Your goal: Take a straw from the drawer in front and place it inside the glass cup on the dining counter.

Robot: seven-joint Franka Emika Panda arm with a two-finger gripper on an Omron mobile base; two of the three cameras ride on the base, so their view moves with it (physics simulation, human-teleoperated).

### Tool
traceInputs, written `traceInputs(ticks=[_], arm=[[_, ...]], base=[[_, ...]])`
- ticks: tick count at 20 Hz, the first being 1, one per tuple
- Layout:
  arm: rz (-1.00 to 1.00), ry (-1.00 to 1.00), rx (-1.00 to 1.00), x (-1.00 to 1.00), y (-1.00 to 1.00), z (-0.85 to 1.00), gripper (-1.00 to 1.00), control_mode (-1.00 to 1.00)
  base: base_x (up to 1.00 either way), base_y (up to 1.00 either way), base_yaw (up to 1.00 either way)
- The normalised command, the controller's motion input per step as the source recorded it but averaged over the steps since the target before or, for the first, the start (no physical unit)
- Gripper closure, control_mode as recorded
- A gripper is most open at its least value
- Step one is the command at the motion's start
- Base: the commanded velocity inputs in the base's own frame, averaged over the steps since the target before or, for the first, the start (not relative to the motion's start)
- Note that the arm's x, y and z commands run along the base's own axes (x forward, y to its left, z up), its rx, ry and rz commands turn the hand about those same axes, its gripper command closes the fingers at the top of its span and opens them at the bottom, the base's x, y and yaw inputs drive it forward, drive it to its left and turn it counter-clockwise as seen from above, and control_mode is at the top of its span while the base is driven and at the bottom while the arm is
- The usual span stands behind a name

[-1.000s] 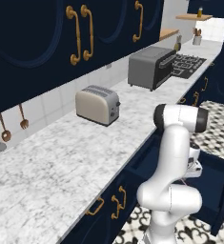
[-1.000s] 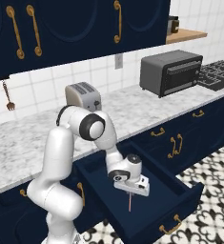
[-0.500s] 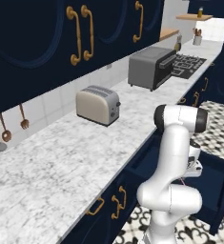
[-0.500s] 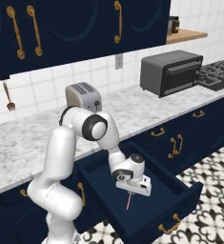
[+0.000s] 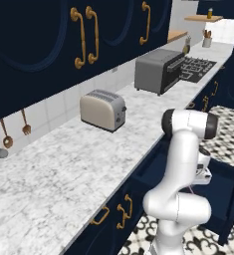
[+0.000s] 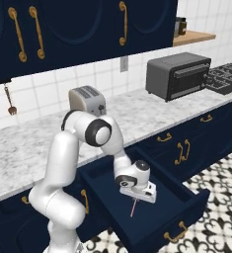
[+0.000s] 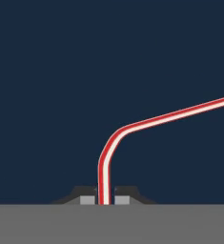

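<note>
We see our gripper point(image 7: 104, 200) pinching the straw point(image 7: 114, 139), the two dark fingertips point(image 7: 86, 198) pressed against it from either side in the hand view. From between the tips the red-and-white straw runs straight away from the gripper, then bends sharply and carries on to one side, out past the edge of that view. Behind it lies the flat navy floor of the drawer point(image 7: 108, 62).

In the right base view our gripper point(image 6: 135, 197) hangs over the open drawer point(image 6: 186, 197), and the straw point(image 6: 133, 209) dangles below it as a thin pink line, its lower end close to the drawer floor; we cannot tell whether it touches. The drawer's front, with its curved brass handle point(image 6: 171, 236), stands nearer the camera than the gripper. In the left base view the straw point(image 5: 190, 190) shows as a faint pink line under the hand, over the same drawer point(image 5: 227, 191).

Beyond the gripper, above the drawer's inner end, runs the marble bench point(image 6: 28, 148). On it, farther off, stand a toaster point(image 6: 87, 100) and a dark toaster oven point(image 6: 178, 75), well apart. Behind them rises the white tiled wall point(image 6: 102, 74), with the navy upper cabinets point(image 6: 78, 29) overhead.
</note>
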Motion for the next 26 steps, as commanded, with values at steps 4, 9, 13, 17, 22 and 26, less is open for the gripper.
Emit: traceInputs(ticks=[4,9,13,17,22,26], arm=[[0.00,-0.02,0.00,-0.12,-0.01,0.64,1.00,-1.00],[0.00,0.00,-0.01,-0.14,-0.07,0.97,1.00,-1.00],[0.00,0.04,0.00,-0.11,-0.06,1.00,1.00,-1.00],[0.00,0.17,0.01,0.00,-0.04,1.00,1.00,-1.00],[0.00,0.21,0.01,0.07,-0.15,1.00,1.00,-1.00],[0.00,0.21,0.01,0.04,-0.19,1.00,1.00,-1.00]], base=[[0.00,0.00,0.00],[0.00,0.00,0.00],[0.00,0.00,0.00],[0.00,0.00,0.00],[0.00,0.00,0.00],[0.00,0.00,0.00]])
